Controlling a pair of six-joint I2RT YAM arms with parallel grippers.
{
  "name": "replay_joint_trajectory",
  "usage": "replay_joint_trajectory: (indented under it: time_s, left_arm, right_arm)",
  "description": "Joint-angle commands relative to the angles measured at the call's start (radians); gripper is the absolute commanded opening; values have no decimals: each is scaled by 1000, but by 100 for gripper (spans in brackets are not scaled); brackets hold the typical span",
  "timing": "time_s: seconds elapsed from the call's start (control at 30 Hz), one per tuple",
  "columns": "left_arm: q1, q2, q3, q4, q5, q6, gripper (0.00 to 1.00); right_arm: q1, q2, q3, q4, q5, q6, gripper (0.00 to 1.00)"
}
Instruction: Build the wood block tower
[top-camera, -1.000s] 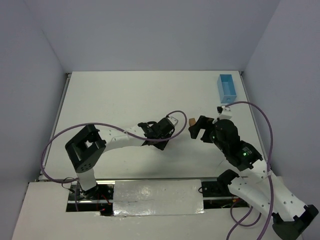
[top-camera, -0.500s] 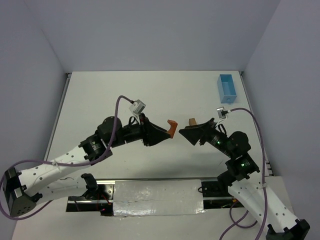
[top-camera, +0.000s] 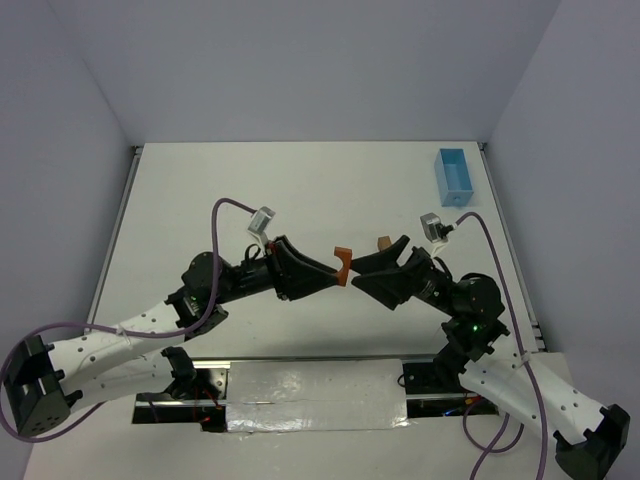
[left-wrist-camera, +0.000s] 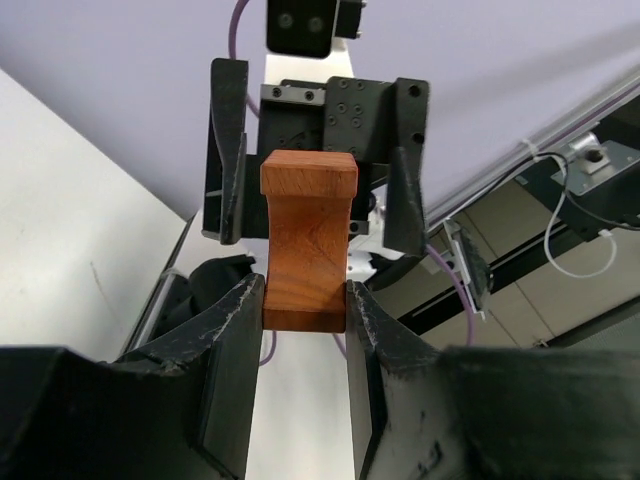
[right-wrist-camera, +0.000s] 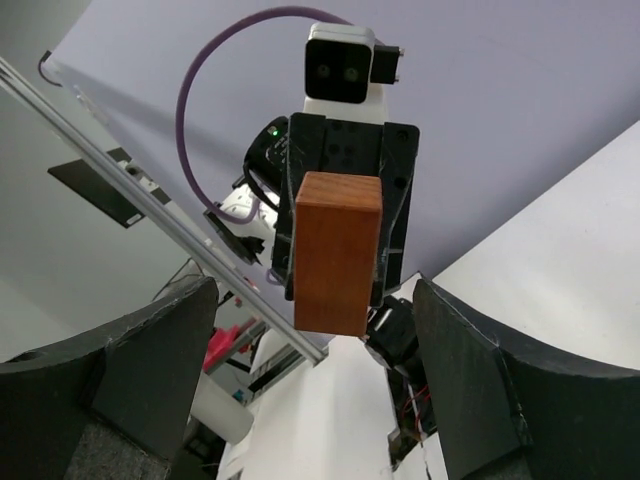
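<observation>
An orange wooden block (top-camera: 343, 263) is held in the air above the table's middle by my left gripper (top-camera: 336, 270), which is shut on its lower end (left-wrist-camera: 305, 245). My right gripper (top-camera: 362, 270) faces it from the right, wide open and empty. In the right wrist view the block (right-wrist-camera: 337, 250) hangs between my spread fingers (right-wrist-camera: 150, 350) and touches neither. In the left wrist view the right gripper's open fingers (left-wrist-camera: 405, 170) stand behind the block. A small tan block (top-camera: 384, 242) lies on the table beyond the right gripper. No stack is in view.
A light blue tray (top-camera: 453, 176) stands at the far right of the white table (top-camera: 250, 190). Grey walls close in the far, left and right sides. Purple cables loop off both arms.
The left arm lifted off the table with the orange block and swung to face right. The right gripper turned towards it and closed the gap, jaws open.
</observation>
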Motion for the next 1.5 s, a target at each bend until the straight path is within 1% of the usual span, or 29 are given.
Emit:
replay_joint_trajectory:
  time_s: [0.0, 0.07, 0.13, 0.2, 0.23, 0.37, 0.6, 0.7, 0.77, 0.87, 1.03, 1.1, 1.13, 1.23, 1.47]
  left_arm:
    - [6, -27, 10, 104, 17, -19, 0]
    - [6, -29, 15, 85, 12, -5, 0]
    - [6, -27, 21, 68, 7, 1, 0]
    - [6, -23, 18, 74, 6, 1, 0]
    - [6, -21, 18, 70, 4, 3, 0]
    - [6, -12, 18, 79, 10, 1, 0]
    - [4, -1, 18, 74, 18, 1, 0]
    - [6, 0, 9, 82, 12, -3, 0]
    - [6, 3, 6, 93, 14, -7, 0]
    - [6, 9, 7, 103, 18, -13, 0]
    - [6, 23, 0, 126, 26, -28, 0]
    - [6, 22, -3, 137, 21, -33, 0]
    - [6, 19, -6, 139, 18, -34, 0]
    - [6, 6, -10, 131, 4, -31, 0]
    - [6, -27, -17, 94, -43, -20, 0]
  right_arm:
    - [14, -15, 39, 25, 53, -30, 85]
    - [15, -7, 36, 43, 48, -27, 83]
    - [20, 7, 39, 63, 30, -14, 76]
    - [28, 13, 45, 68, 30, -22, 67]
    - [37, 11, 50, 66, 36, -25, 65]
    - [54, 19, 67, 29, 60, -54, 60]
    - [63, 24, 76, 20, 92, -68, 59]
    - [71, 36, 84, 9, 102, -74, 50]
    - [78, 40, 84, 17, 114, -79, 41]
    - [90, 53, 77, 40, 125, -77, 41]
    - [110, 82, 79, 75, 145, -73, 37]
    - [132, 85, 71, 86, 184, -73, 37]
    - [139, 83, 70, 91, 198, -76, 37]
    - [175, 89, 73, 80, 243, -100, 45]
    - [236, 100, 74, 85, 321, -131, 45]
